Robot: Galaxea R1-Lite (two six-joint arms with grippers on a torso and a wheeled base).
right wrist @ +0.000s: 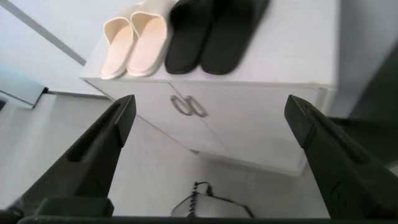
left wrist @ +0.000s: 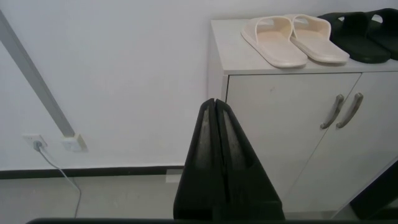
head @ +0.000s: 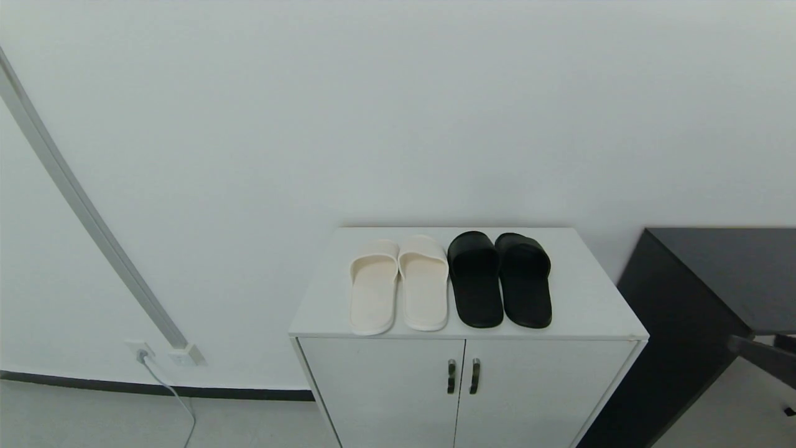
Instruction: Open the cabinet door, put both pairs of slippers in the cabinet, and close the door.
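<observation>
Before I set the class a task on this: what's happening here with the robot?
Nothing is being handled yet. The white slippers and black slippers lie side by side on top of the cabinet, and its two doors are shut. The left gripper is shut and the right gripper is open. Both are clear of the cabinet and hold nothing.

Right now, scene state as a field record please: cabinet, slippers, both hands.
cabinet doors: both shut
handles: two, side by side at the centre seam, untouched
white slippers: on the cabinet top, left half, toes to the wall
black slippers: on the cabinet top, close beside the white pair on its right
left hand: shut, empty, apart from the cabinet
right hand: open, empty, facing the cabinet front, touching nothing
progress: door not yet opened
</observation>
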